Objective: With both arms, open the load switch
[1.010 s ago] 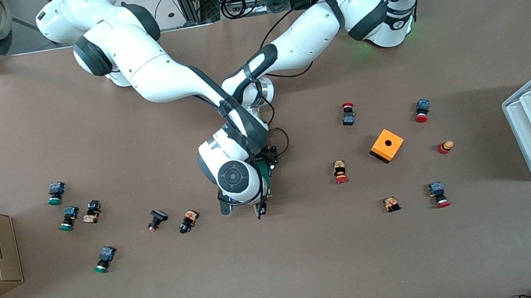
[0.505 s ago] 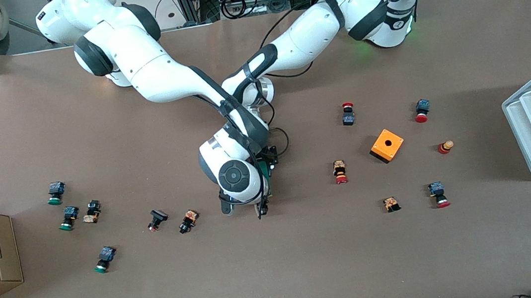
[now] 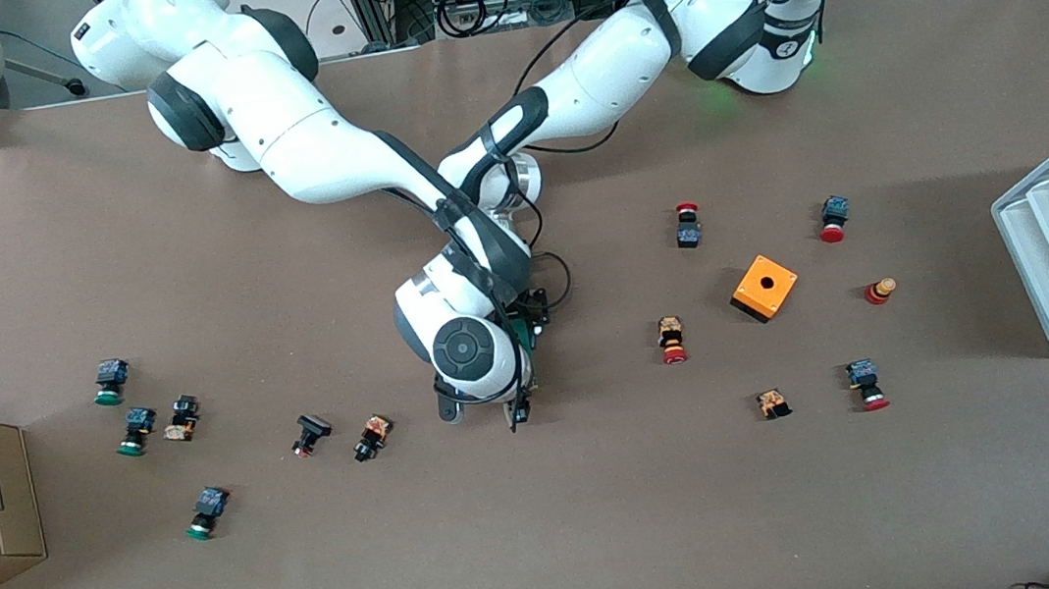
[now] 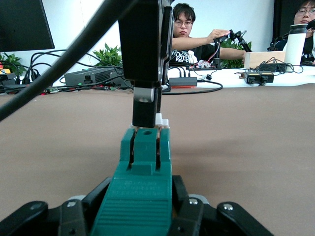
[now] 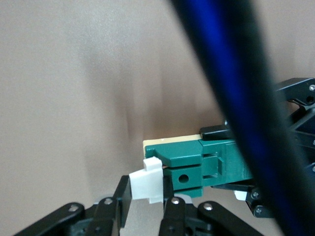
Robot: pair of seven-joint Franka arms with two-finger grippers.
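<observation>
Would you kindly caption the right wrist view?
Right gripper pinching the white block on the narrow green bar-shaped load switch.

Mid-table, the load switch (image 3: 524,339) I was working on lay level: a narrow green bar (image 4: 141,183) with a slotted end and a small round hole, its white block (image 5: 147,179) jutting from the tip. In the front view it pointed toward six o'clock, mostly hidden.
</observation>
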